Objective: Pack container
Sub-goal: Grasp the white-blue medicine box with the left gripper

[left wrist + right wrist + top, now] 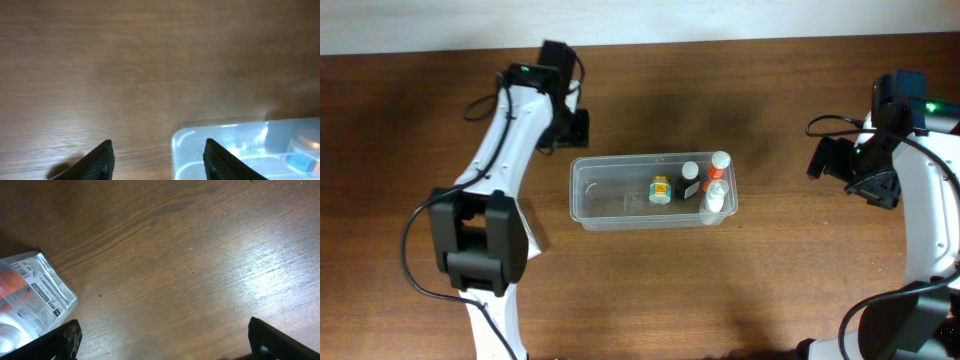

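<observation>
Both arms empty, container mid-table with four bottles packed at its right end.

Container [610, 195] sits centre of the table [770, 280], its left half bare. At the right end are a yellow-label jar [661, 188], a dark bottle [690, 178], an orange-cap bottle [720, 160] and a white bottle [716, 198], crowded together; can't tell if any lean. Left gripper [157, 147] hangs by the tub's far-left corner, fingers half open, nothing between them. Right gripper [162, 332] is well off to the right, wide and also empty.

Risk: the left gripper is close to the rim, so a drop or swing rightward could clip the corner and shove the light tub. That would likely knock the packed bottles over. A right-arm reach in could bump the orange-cap bottle, nearest the right wall.
</observation>
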Robot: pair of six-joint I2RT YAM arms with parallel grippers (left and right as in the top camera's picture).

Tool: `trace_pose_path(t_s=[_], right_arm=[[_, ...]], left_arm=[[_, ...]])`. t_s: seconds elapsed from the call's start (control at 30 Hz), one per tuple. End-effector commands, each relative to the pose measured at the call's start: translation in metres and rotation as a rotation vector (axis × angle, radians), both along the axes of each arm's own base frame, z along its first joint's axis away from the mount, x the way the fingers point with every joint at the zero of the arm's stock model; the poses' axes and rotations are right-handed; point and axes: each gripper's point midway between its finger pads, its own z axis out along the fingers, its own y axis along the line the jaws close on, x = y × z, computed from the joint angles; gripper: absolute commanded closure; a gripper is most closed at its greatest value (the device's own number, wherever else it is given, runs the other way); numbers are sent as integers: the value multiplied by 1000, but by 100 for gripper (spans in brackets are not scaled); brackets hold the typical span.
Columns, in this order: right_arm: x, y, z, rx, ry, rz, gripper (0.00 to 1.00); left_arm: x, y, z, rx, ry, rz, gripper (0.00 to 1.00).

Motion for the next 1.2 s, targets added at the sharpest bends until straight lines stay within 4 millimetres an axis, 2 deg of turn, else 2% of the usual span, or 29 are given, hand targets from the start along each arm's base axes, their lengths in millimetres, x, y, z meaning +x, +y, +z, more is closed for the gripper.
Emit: trace_pose_path(t_s=[0.0, 0.1, 0.13, 0.27, 0.4, 0.5, 0.6, 0.67, 0.73, 0.8, 0.93, 1.1, 1.17], right_arm=[[-1, 0, -1, 3, 4, -4, 2], [-1, 0, -1, 3, 3, -4, 2], [-1, 0, -1, 3, 3, -4, 2], [-1, 0, -1, 3, 3, -4, 2], [-1, 0, -1, 3, 2, -4, 2], [-1, -1, -1, 2, 3, -4, 2], [-1, -1, -1, 2, 3, -4, 2], [-1, -1, -1, 2, 1, -4, 2], [0, -1, -1, 2, -2, -4, 2], [0, -1, -1, 1, -1, -4, 2], [0, -1, -1, 2, -1, -4, 2], [0, -1, -1, 2, -1, -4, 2], [0, -1, -1, 2, -1, -4, 2]], left_arm=[[0, 35, 60, -46, -61, 215, 31], [-26, 66, 87, -48, -29, 330, 30], [-41, 79, 98, -43, -15, 358, 30], [-79, 104, 129, 7, -6, 409, 30], [-108, 113, 145, 62, -6, 419, 30], [-124, 119, 142, 99, 9, 429, 29], [-137, 121, 123, 113, 53, 445, 23], [-141, 121, 98, 104, 91, 448, 15], [-147, 117, 61, 90, 151, 446, 8], [-156, 113, 23, 75, 203, 442, 7], [-168, 99, -36, -21, 242, 447, 7], [-178, 112, -74, -53, 233, 502, 5], [-179, 113, -81, -58, 220, 508, 5]])
